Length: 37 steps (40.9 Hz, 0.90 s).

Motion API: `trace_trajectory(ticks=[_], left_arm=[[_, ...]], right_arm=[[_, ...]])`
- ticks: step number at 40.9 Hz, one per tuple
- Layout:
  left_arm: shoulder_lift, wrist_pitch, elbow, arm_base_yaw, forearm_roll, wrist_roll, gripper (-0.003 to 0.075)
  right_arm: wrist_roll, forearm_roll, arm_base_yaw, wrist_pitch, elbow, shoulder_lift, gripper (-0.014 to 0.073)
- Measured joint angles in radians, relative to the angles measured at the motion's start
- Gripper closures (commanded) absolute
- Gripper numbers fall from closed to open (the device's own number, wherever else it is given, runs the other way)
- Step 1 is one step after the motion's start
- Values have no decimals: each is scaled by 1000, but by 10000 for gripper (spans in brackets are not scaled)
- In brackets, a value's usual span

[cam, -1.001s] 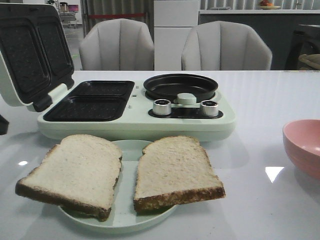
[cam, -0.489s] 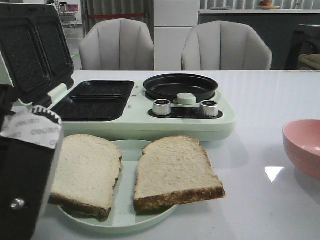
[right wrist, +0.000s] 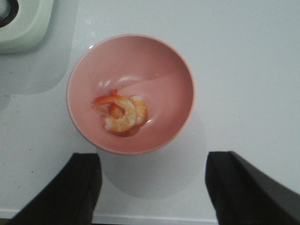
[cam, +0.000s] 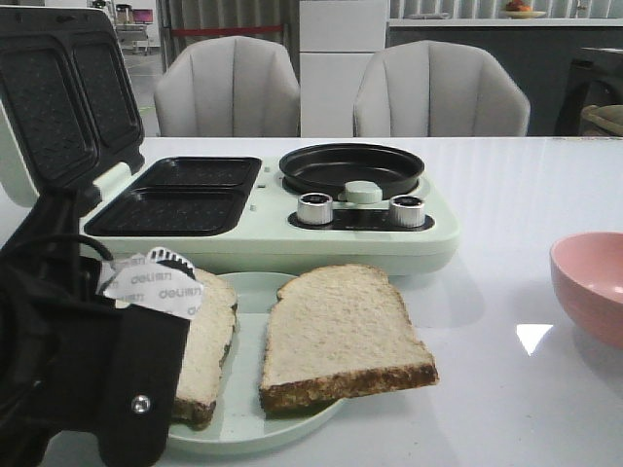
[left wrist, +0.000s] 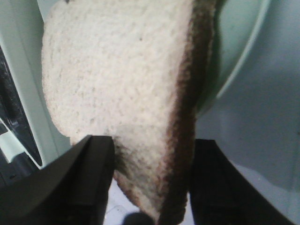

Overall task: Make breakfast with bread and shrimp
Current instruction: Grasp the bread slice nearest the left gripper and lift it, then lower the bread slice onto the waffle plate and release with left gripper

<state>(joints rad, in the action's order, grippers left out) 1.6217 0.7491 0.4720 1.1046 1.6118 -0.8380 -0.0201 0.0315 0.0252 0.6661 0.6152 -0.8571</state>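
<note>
Two slices of bread lie on a pale green plate (cam: pixel 255 292) at the table's front. The right slice (cam: pixel 336 336) shows fully. The left slice (cam: pixel 209 336) is half hidden behind my left arm (cam: pixel 88 370). In the left wrist view my left gripper (left wrist: pixel 151 187) is open, with a corner of that slice (left wrist: pixel 117 75) between its jaws and the slice resting on the plate (left wrist: pixel 239 47). The shrimp (right wrist: pixel 124 112) lies in a pink bowl (right wrist: pixel 178 70). My right gripper (right wrist: pixel 152 187) is open and empty above the bowl's near side.
A pale green sandwich maker (cam: pixel 273 248) stands behind the plate, with its lid (cam: pixel 63 97) raised at the left, two black grill wells (cam: pixel 180 195), a round black pan (cam: pixel 350 167) and a green knob (cam: pixel 362 192). The pink bowl (cam: pixel 589 282) sits at the right edge.
My left arm has come into the front view from the left and moved right over the left slice, covering its left half. The bread, plate and bowl have not moved.
</note>
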Motion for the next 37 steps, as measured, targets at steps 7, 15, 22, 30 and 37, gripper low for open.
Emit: trace_trajectory(ticks=[7, 15, 22, 30, 37], left_arm=[[9, 9, 2, 0, 2, 0, 562], [9, 66, 4, 20, 2, 0, 619], [-44, 129, 4, 67, -3, -2, 619], [-165, 234, 4, 89, 40, -2, 619], [-241, 238, 16, 41, 143, -2, 619]], right_arm=[[0, 0, 0, 0, 0, 0, 24], [0, 0, 0, 0, 0, 0, 24], [0, 0, 0, 0, 0, 0, 24], [0, 0, 0, 0, 0, 0, 24], [0, 0, 0, 0, 0, 0, 24]])
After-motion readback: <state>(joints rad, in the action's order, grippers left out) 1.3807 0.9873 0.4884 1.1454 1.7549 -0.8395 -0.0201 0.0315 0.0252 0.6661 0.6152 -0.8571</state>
